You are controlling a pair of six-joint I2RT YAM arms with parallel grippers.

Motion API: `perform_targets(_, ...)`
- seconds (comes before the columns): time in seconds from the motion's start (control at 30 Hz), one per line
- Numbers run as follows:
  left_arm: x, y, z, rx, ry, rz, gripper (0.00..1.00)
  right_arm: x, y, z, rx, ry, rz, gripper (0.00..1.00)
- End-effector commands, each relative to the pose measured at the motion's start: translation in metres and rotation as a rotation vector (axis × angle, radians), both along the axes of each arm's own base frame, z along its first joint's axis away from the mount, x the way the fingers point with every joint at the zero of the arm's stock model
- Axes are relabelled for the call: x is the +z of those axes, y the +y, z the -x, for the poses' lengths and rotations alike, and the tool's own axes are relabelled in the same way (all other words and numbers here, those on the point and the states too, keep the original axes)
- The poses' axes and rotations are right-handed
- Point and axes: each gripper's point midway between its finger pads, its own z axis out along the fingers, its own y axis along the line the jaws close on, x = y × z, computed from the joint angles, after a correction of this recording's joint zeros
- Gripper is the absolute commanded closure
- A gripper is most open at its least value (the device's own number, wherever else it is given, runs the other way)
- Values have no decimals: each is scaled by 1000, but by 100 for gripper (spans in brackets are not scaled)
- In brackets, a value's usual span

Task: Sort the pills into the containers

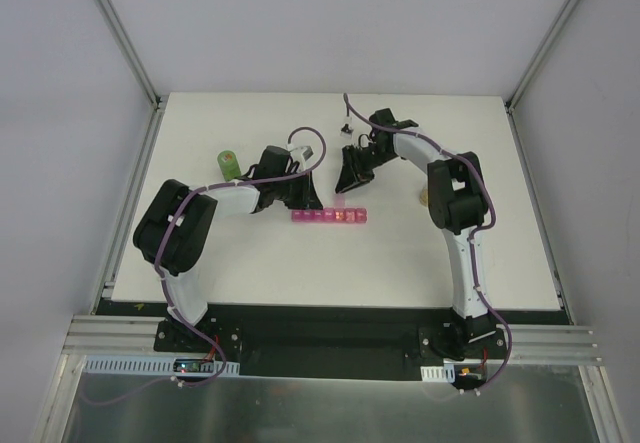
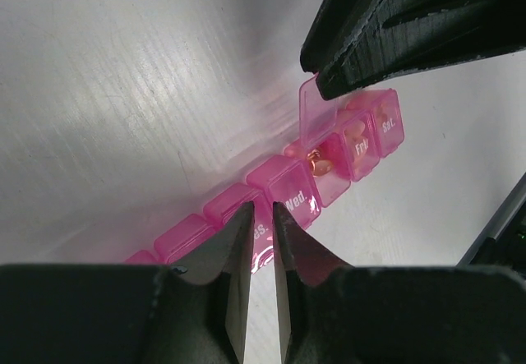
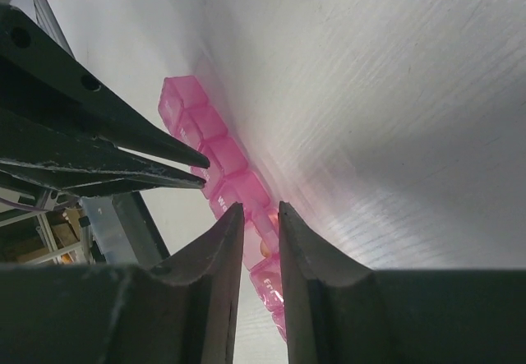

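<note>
The pink strip of containers (image 1: 330, 216) lies mid-table and shows in the left wrist view (image 2: 283, 191) and the right wrist view (image 3: 215, 150). One lid (image 2: 315, 113) stands raised over its compartment next to the one marked Wed. Orange-tan pills (image 2: 322, 165) lie inside it and also show in the right wrist view (image 3: 265, 247). My right gripper (image 1: 350, 181) (image 3: 256, 214) has its tip on that lid's top edge, its jaws closed narrowly around it. My left gripper (image 1: 303, 201) (image 2: 261, 214) is shut and empty, its tips on a closed compartment near the strip's left part.
A green cylindrical bottle (image 1: 228, 163) stands behind the left arm. A small tan object (image 1: 424, 199), too small to make out, sits by the right arm's elbow. The two grippers are close together over the strip.
</note>
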Motion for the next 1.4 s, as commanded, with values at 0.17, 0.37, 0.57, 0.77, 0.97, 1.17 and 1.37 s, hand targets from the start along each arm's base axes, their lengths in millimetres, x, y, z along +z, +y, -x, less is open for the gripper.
perform_targets(0.17, -31, 17, 7, 46, 85, -64, 86, 26, -2, 16, 36, -24, -26, 78)
perform_targets(0.37, -37, 19, 7, 55, 98, -77, 87, 34, -3, 20, 45, -47, -33, 82)
perform_targets(0.57, -39, 22, 8, 61, 104, -84, 87, 40, -5, 22, 61, -90, -22, 85)
perform_targets(0.77, -26, 18, 2, 59, 78, -59, 84, 36, -8, 25, 102, -146, 37, 90)
perform_targets(0.97, -19, 16, -2, 63, 70, -54, 84, 35, -15, 27, 149, -230, 83, 90)
perform_targets(1.17, -26, 17, 0, 66, 92, -59, 84, 45, -11, 32, 158, -230, 52, 82)
perform_targets(1.37, -24, 18, 0, 70, 87, -59, 84, 47, -10, 39, 172, -215, 46, 79)
